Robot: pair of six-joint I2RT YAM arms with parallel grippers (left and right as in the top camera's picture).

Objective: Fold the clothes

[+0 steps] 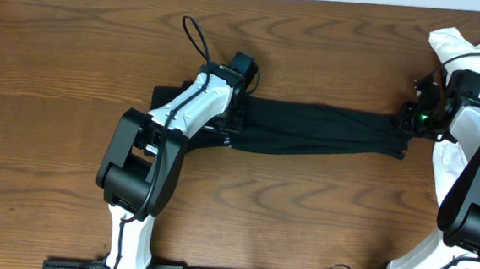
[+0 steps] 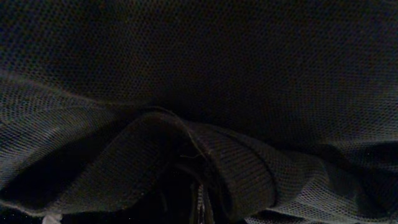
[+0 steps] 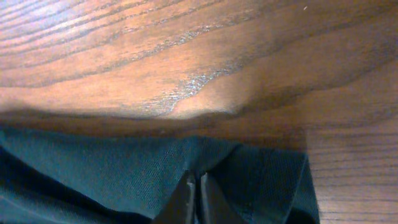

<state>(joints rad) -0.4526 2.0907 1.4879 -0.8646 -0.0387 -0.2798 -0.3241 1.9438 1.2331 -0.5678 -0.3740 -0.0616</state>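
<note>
Black shirt (image 1: 316, 130) is strung 9-to-3 o'clock between left gripper (image 1: 234, 124) and right gripper (image 3: 196, 202), both clamped shut on it, so extra pull could yank the thin edge free.

The left arm (image 1: 140, 170) rises from its base at the near edge, bends sharply at the elbow and runs its white forearm diagonally away and to the right. It ends in the left gripper (image 1: 231, 121), which points down with its jaws clamped on one end of the black shirt (image 1: 325, 128) (its own camera is smothered in dark cloth, the fingers barely showing). The right arm (image 1: 472, 202) comes up the right side, folded at the elbow, wrist turned inward. The right gripper (image 3: 197, 194) sits low, fingertips pinched together on the shirt's other end
</note>
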